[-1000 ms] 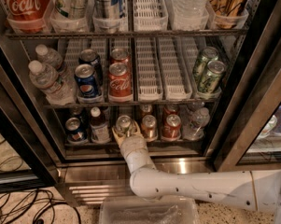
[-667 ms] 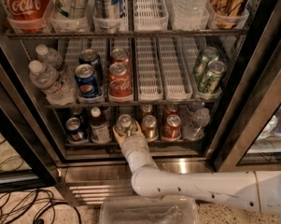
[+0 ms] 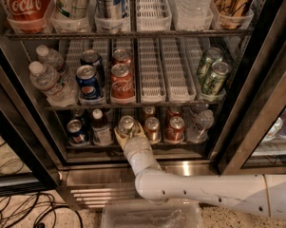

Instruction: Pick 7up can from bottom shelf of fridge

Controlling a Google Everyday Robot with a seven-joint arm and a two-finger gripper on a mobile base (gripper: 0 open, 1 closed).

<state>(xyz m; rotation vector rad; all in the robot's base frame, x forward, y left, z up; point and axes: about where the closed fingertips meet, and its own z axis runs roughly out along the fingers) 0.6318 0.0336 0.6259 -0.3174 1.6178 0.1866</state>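
Camera view: jaws at 1 7up can (image 3: 127, 124), fridge (image 3: 258, 101) btm shelf (image 3: 192, 147).

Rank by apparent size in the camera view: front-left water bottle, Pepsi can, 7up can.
Largest: front-left water bottle.
Then Pepsi can.
Smallest: 7up can, at the end effector on the bottom shelf; partly hidden, so unsure.

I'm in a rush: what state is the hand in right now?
Hand: reached into the front of the bottom shelf, at a silver-topped can; whether it is open or closed on the can cannot be told.
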